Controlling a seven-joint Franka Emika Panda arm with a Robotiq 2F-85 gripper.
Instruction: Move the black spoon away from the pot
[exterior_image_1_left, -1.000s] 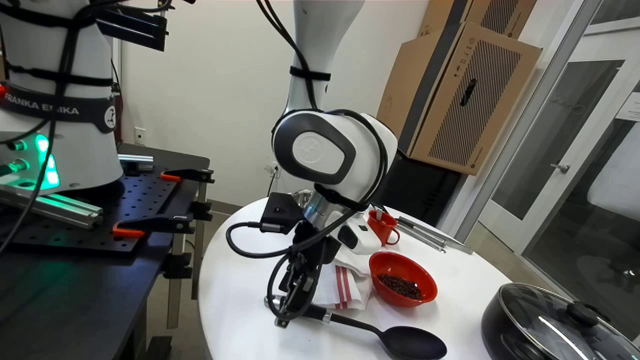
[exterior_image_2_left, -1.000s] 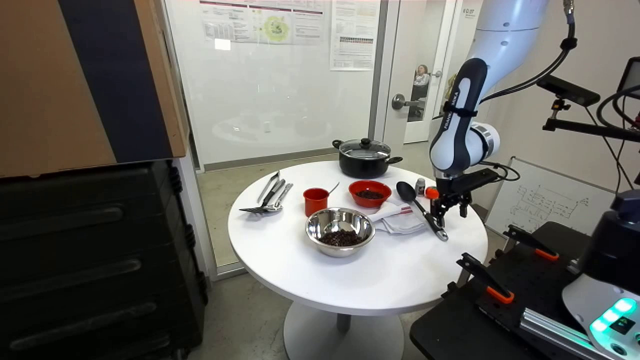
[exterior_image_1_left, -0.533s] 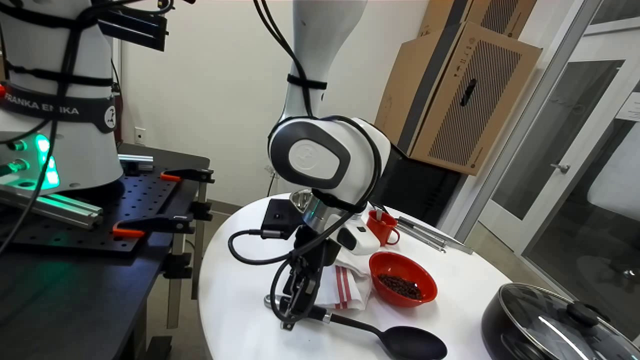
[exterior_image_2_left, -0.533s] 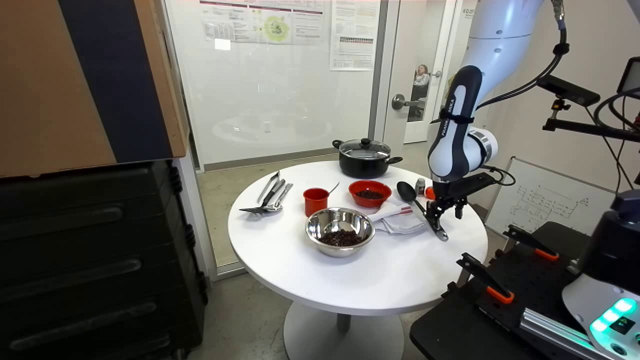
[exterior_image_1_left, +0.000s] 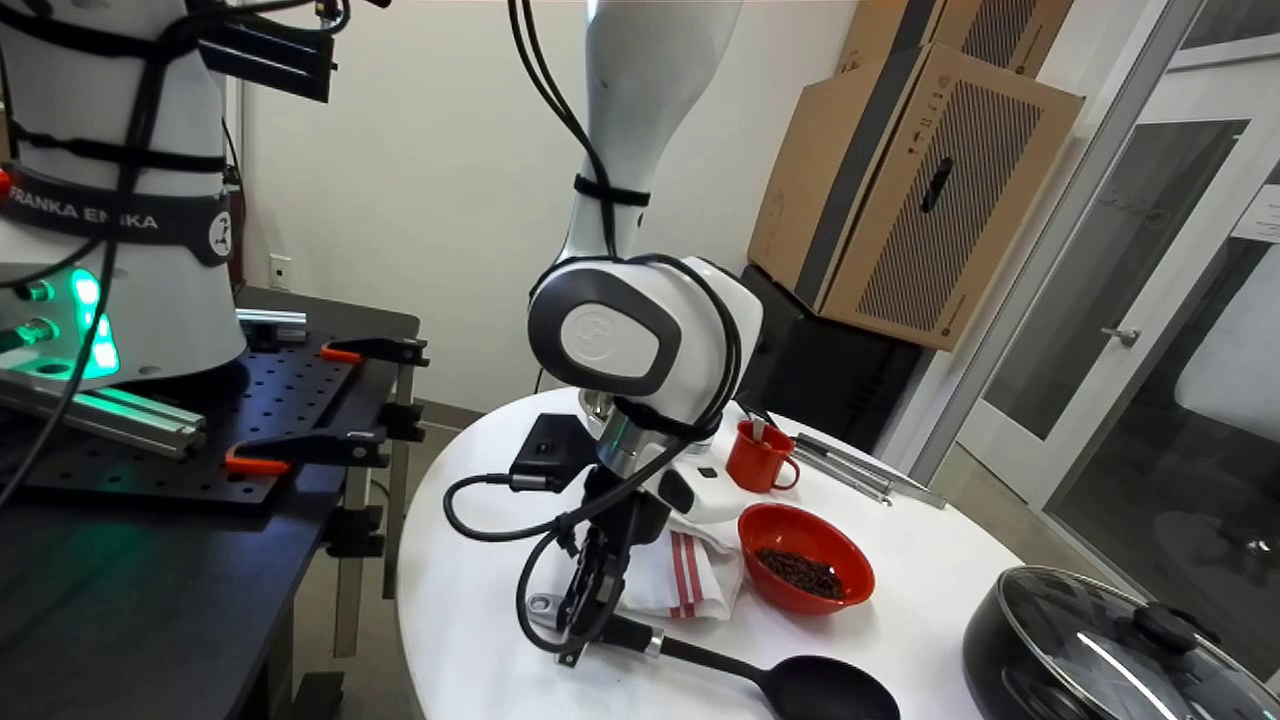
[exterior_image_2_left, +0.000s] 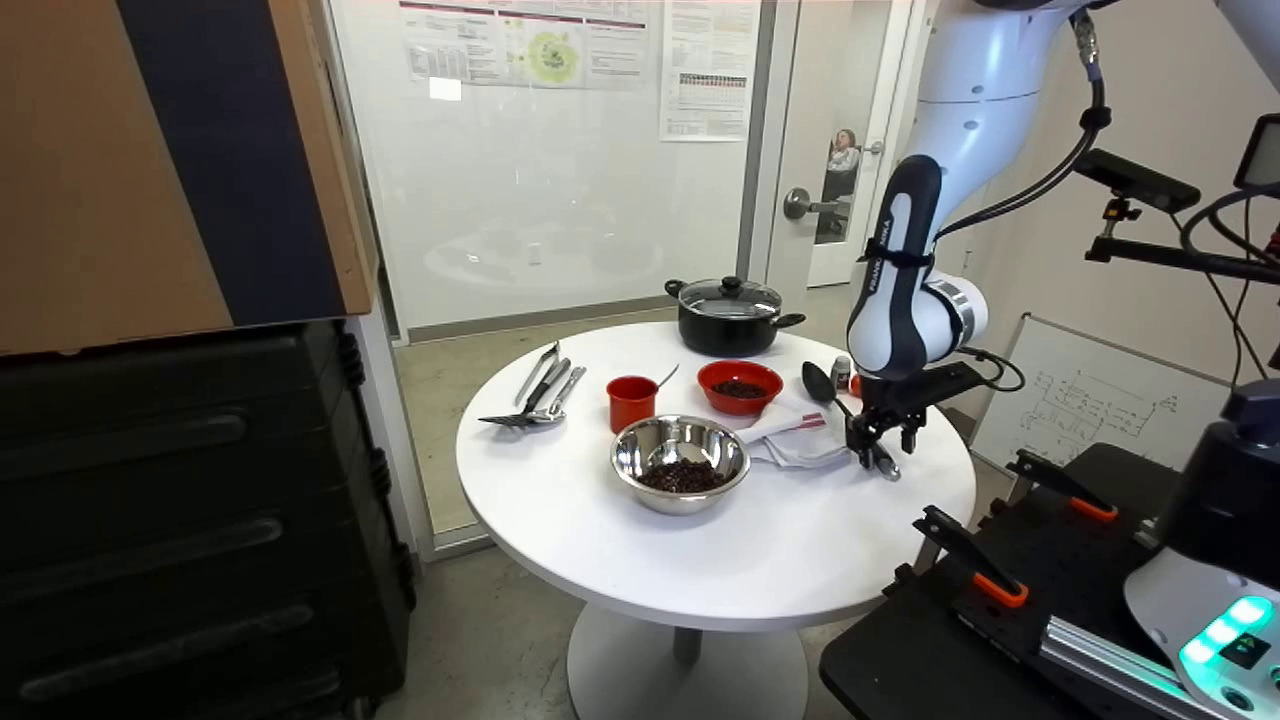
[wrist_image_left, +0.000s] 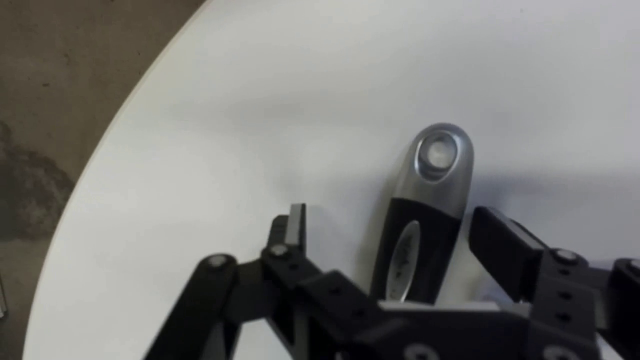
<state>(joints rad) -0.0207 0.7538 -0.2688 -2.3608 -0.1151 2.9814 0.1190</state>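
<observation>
Your gripper had its jaws parted wide, low over the round white bench, and you had hold of nothing. Between them in the wrist view lay the handle of the long black plastic serving spoon, its grey tip pierced by a round hole. It sat close beside one of your fingers and clearly apart from the opposite one; you could not tell whether the nearer finger touched it. The spoon lay on the bench, its grey tip toward the edge nearest the white robot base, its oval end pointing toward the large round black pot with the metal-rimmed glass lid. The two were near each other but apart, and in an exterior view the pot stood by the far edge. Beside the handle you had a folded white cloth with red stripes, and past it a round red bowl of small dark brown pieces. Next to the oval end, in an exterior view, were a small grey bottle and an orange-red thing, partly hidden. Well in from the edges stood a shiny round metal bowl, also with brown pieces, near a red mug. By the edge farthest from the base lay long black and grey utensils.
</observation>
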